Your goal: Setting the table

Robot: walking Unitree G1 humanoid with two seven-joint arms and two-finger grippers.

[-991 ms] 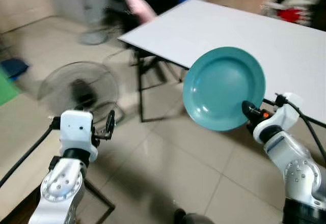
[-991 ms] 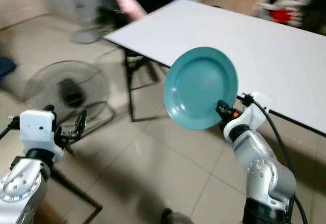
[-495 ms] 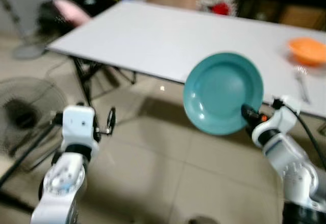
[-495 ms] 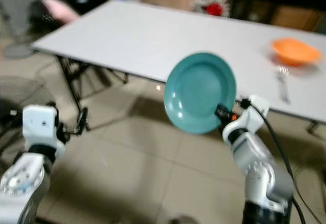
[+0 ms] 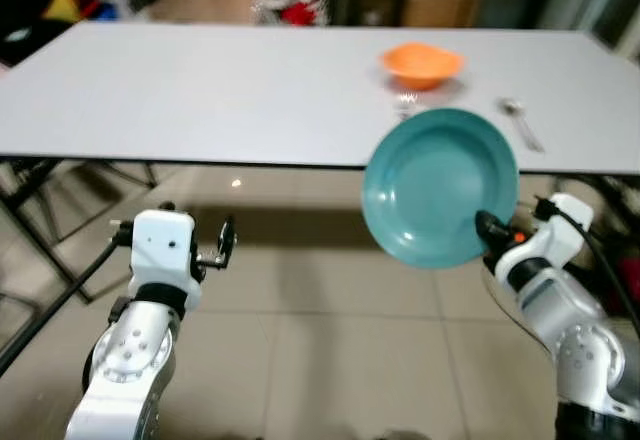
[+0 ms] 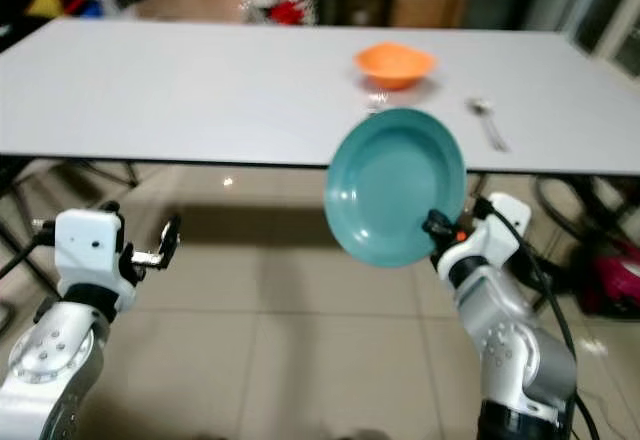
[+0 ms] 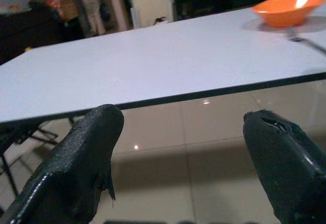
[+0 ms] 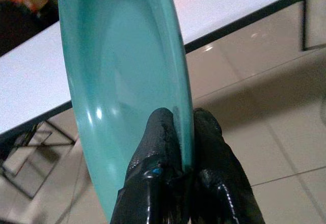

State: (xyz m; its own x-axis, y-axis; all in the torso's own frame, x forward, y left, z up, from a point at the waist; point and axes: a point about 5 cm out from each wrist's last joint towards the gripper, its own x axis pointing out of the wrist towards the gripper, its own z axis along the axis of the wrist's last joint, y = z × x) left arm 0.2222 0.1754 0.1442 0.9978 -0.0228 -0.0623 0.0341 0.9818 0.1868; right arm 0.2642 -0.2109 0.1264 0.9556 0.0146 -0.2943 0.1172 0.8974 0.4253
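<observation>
A glossy teal plate (image 5: 440,186) stands upright, pinched at its rim by the right gripper (image 8: 183,147) before the white tabletop's (image 5: 200,90) near edge. Left gripper (image 7: 178,147) spread wide. Tiled floor (image 5: 320,360) below.

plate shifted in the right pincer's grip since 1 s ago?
No. The teal plate sits at the same angle against the right pincer and its wrist as before, rim still pinched; the table shift is camera motion.

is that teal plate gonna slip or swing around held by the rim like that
Likely some risk: the right gripper pinches only the lower rim of the teal plate, which stands nearly upright, so it could pivot. Its glossy surface looks slippery. It holds its shape, so it seems rigid, perhaps breakable against the white table.
</observation>
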